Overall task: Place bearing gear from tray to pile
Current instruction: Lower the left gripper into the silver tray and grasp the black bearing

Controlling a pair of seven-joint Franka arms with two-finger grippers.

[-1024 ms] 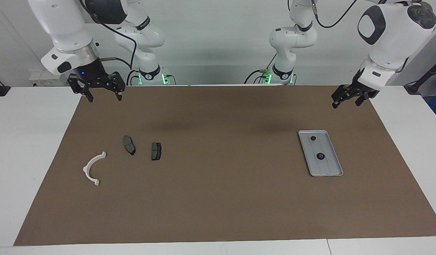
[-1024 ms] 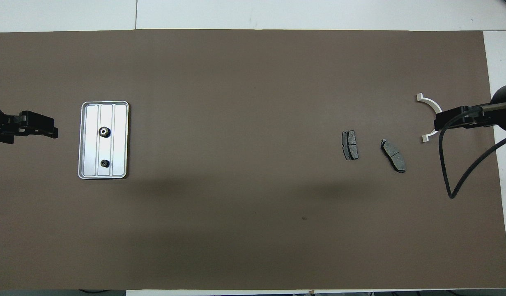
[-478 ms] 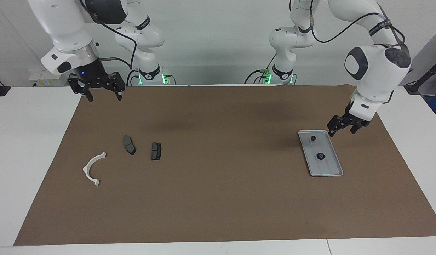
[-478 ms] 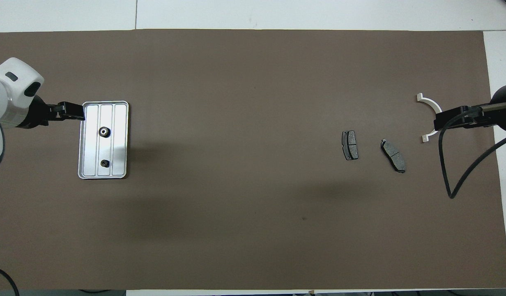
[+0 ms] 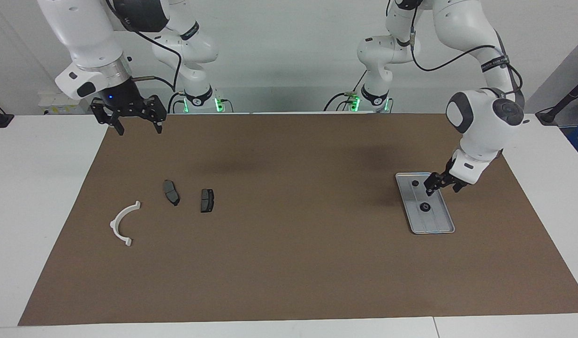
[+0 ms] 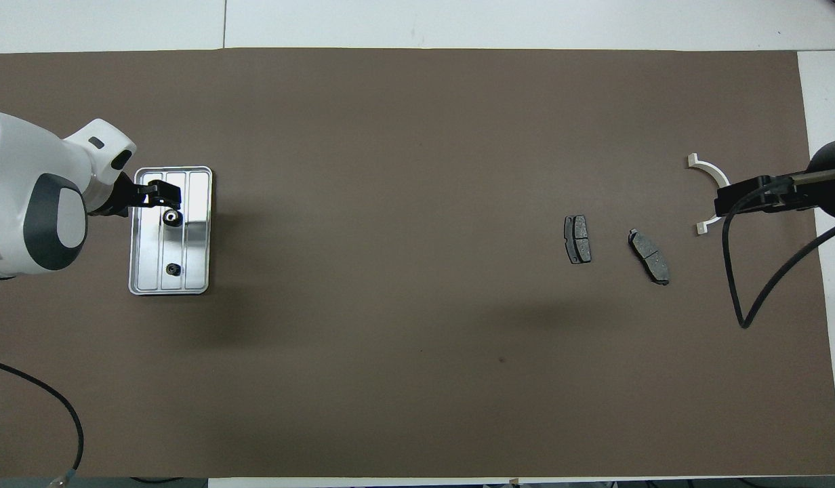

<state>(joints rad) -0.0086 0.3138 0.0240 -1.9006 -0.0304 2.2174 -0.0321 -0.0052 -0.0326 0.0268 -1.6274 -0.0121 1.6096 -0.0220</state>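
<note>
In the facing view, the bench [image 5: 17, 197] was white and smooth, with a matte brown mat [image 5: 289, 263] spread flat over most of it. The tray [image 5: 438, 224] was a flat silver-grey metal rectangle with rounded corners, a raised rim and lengthwise grooves. Two small dark round parts lay in it: the bearing gear [image 5: 425, 207], ring-shaped with a pale centre, near the tray's middle, and a smaller black piece [image 5: 415, 183] at the tray's end nearer the robots. The left hand [image 5: 440, 186] hung over the tray's edge toward the left arm's end of the bench, fingers spread and holding nothing, clear of the gear. Well apart from the tray, toward the right arm's end, lay the pile: a white semicircular plastic bracket [image 5: 123, 223] and two dark grey brake-pad-shaped pieces [image 5: 171, 192] [image 5: 207, 200]. The right hand [image 5: 136, 125] waited, released and empty, high over the right arm's end of the mat.

In the overhead view, the tray [image 6: 199, 271] gleamed with its grooves plain. The left hand [image 6: 165, 194] covered the tray's end farther from the robots, just beside the toothed gear [image 6: 171, 217]. The smaller piece [image 6: 173, 270] sat nearer the robots. The right hand [image 6: 736, 201] hung over the bracket [image 6: 712, 173], with the pads [image 6: 577, 238] [image 6: 649, 256] between bracket and tray.
</note>
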